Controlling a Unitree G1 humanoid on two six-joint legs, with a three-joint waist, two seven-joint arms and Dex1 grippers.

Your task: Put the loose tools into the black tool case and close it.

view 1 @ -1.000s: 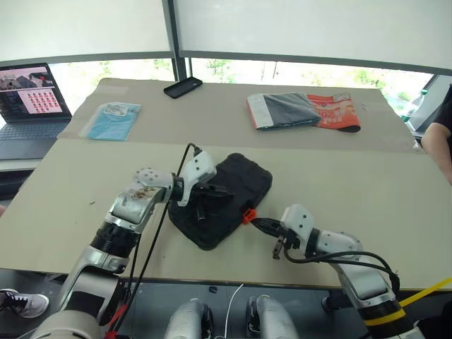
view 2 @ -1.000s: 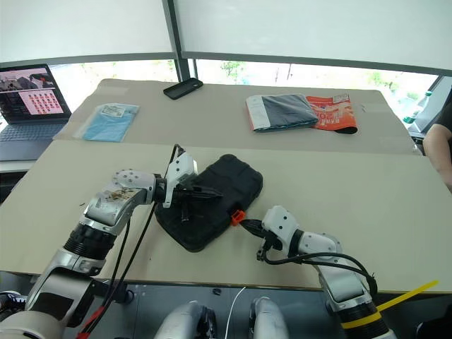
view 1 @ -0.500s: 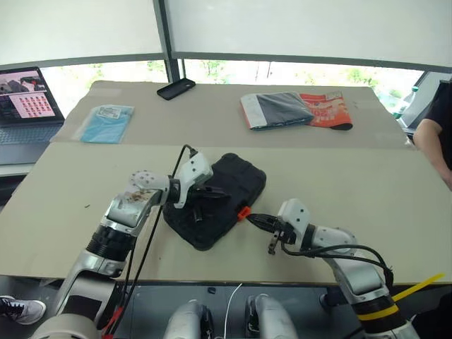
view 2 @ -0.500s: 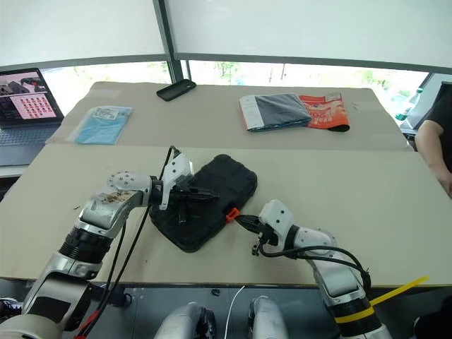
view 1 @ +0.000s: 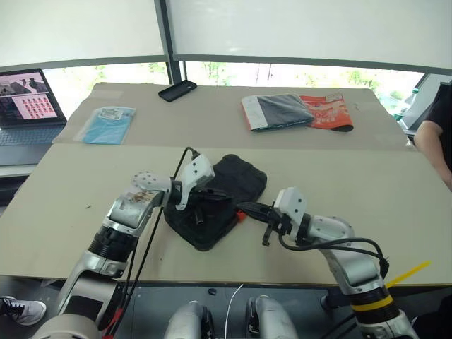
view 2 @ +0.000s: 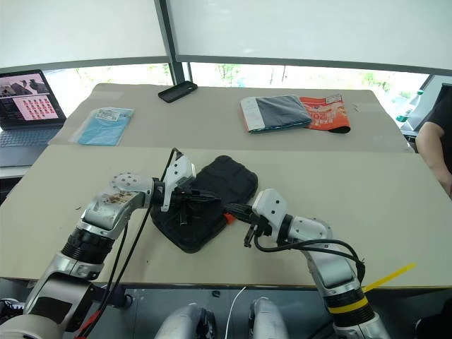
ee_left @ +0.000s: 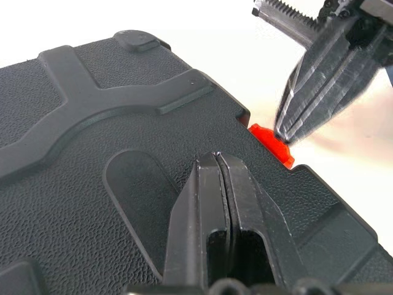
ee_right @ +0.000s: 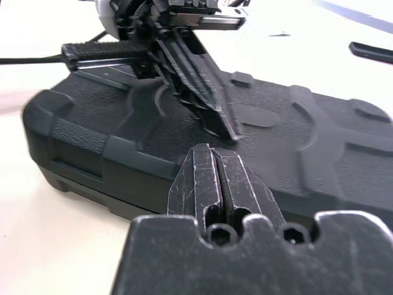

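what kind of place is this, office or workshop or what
Most likely an office or lab room used for robot testing. A long beige table stands beside a wide window with pulled-down blinds, an open laptop sits at one end, and a phone and a packet lie about.

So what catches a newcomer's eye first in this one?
The closed black tool case near the table's front edge, with both grippers on it. The shut left gripper presses on its lid, while the shut right gripper points at the orange latch. Farther back lies an orange-and-grey packet.
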